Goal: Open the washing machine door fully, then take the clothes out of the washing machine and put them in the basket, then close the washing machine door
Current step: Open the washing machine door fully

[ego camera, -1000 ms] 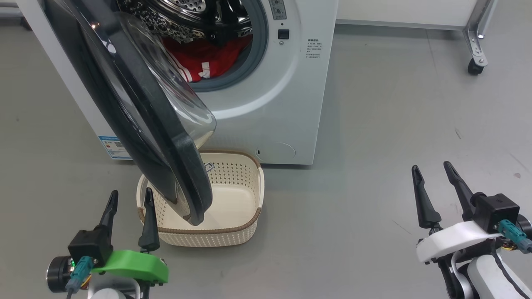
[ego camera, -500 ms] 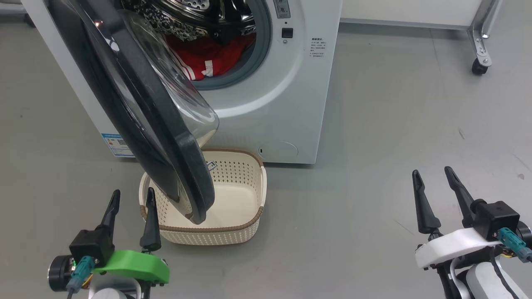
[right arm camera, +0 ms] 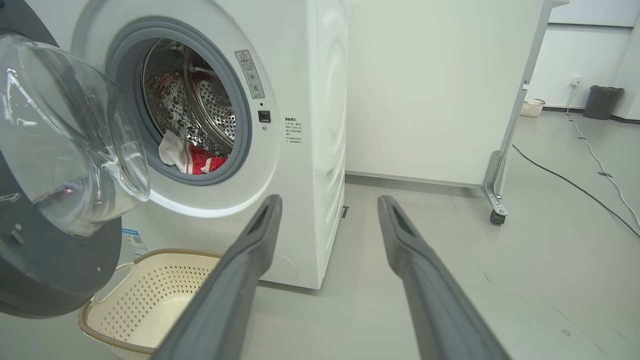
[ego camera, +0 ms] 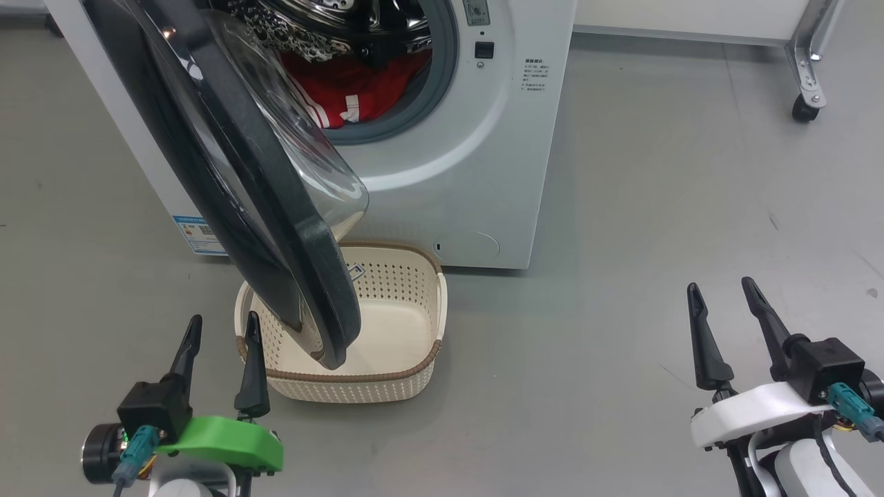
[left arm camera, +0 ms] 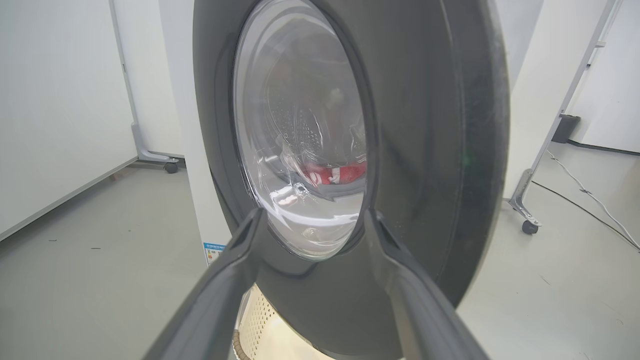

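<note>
The white washing machine (ego camera: 483, 172) stands ahead with its round black-ringed door (ego camera: 276, 228) swung partly open toward me, edge-on over the basket. Red clothes (ego camera: 359, 86) with white stripes lie in the steel drum, also seen as clothes (right arm camera: 200, 162) from the right wrist. The cream basket (ego camera: 407, 366) sits on the floor below the door. My left gripper (ego camera: 224, 328) is open, low at the left, just short of the door's outer face (left arm camera: 425, 125). Far to the right my right gripper (ego camera: 718, 293) is open over bare floor, holding nothing.
Grey floor (ego camera: 656, 207) spreads to the right of the machine. A white panel on a metal leg with a caster (ego camera: 804, 110) stands at the back right. A cable (right arm camera: 575, 187) runs across the floor, and a dark bin (right arm camera: 602, 100) stands far off.
The whole head picture has shifted slightly, so the camera moved. Both grippers stay open and hardly move; the door and basket look unchanged.
</note>
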Robot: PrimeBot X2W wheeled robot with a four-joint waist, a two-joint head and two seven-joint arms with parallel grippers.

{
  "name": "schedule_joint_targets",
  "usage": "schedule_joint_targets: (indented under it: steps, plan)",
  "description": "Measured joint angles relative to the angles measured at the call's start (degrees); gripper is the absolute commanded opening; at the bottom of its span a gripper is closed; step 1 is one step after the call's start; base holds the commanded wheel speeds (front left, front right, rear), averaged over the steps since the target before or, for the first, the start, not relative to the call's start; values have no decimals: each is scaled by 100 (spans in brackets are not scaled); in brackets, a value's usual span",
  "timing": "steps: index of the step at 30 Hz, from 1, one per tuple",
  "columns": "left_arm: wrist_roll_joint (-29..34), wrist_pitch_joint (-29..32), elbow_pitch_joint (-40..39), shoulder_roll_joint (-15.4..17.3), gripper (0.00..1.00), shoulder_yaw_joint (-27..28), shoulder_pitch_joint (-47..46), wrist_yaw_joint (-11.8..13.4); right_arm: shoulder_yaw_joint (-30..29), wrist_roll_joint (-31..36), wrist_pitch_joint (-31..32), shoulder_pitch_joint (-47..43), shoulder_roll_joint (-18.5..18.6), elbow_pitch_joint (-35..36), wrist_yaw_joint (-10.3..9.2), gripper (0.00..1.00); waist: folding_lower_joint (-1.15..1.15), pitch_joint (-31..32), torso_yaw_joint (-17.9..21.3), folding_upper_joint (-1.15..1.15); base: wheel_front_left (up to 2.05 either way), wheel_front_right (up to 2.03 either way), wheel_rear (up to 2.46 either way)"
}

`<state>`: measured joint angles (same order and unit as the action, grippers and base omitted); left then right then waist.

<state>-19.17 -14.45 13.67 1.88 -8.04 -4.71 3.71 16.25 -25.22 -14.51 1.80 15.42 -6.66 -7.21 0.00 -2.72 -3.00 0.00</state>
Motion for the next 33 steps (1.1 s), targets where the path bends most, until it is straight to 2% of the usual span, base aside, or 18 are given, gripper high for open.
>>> schedule_joint_targets:
  steps: [33]
  plan:
    - [1,0,5,1,100,15,0,0,-158,119,0,-143,-198,44,68,100,0,-2,31,0,0,0,0]
